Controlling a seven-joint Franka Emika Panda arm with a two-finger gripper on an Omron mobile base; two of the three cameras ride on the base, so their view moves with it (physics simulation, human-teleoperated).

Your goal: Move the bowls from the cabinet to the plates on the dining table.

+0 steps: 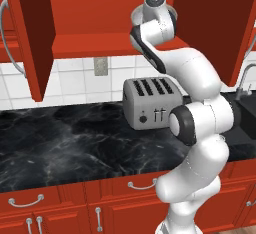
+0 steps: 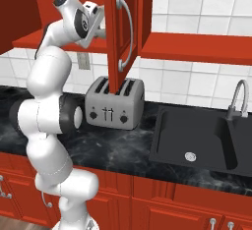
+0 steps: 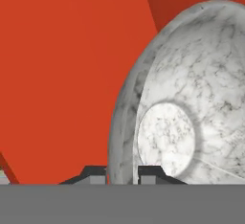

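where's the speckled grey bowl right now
The speckled grey bowl is inside the open red wall cabinet, above the toaster. In the hand view its rim runs between the claw fingertips.

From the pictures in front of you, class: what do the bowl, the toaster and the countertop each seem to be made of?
Bowl: looks like polished stone or glazed ceramic; mottled white-grey with dark veins.
Toaster: seems brushed metal; even matte silver-grey body, dark slots.
Countertop: looks like black marble, possibly imitation; glossy dark slab with white veining.

Black marble counter [image 1: 60, 138] carries a grey toaster [image 1: 152, 102] (four slots); sink [image 2: 202, 138] set into it
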